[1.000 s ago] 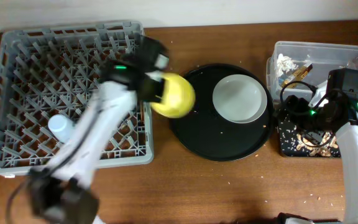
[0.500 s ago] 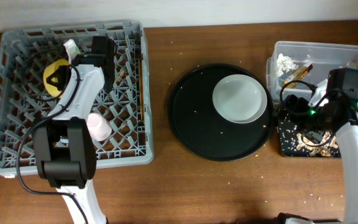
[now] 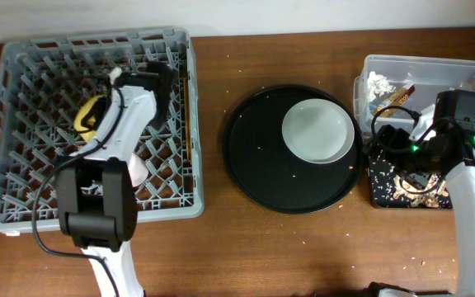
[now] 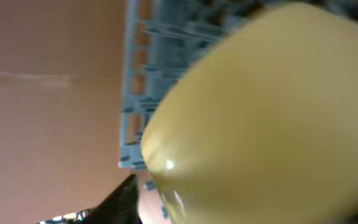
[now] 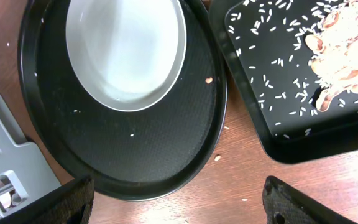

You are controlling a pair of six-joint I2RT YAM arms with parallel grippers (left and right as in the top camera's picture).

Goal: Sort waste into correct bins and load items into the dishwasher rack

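The grey dishwasher rack [image 3: 97, 40] stands at the left. My left gripper [image 3: 105, 111] reaches into it and is opening at the yellow bowl [image 3: 87, 115], which is tilted on edge among the pegs. The bowl [image 4: 266, 118] fills the left wrist view, with the rack [image 4: 135, 93] behind it. A pink cup [image 3: 136, 171] shows beside the arm, and chopsticks [image 3: 186, 107] lie along the rack's right side. The light-blue cup is hidden. The white plate [image 3: 318, 129] [image 5: 126, 50] sits on the round black tray. My right gripper [image 5: 191, 205] is open and empty over the gap beside the shallow black tray [image 5: 278, 124].
The large round black tray [image 3: 254, 165] [image 5: 154, 149] lies mid-table. The clear tub [image 3: 435, 66] at the far right holds white tissue [image 3: 378, 82] and a wrapper strip [image 3: 396, 97]. The shallow black tray [image 3: 378, 194] holds food scraps [image 5: 340, 37]. Crumbs dot the wood.
My left arm carried the yellow bowl from beside the round tray into the rack, then shifted it slightly right and tilted it. The right arm has not moved.
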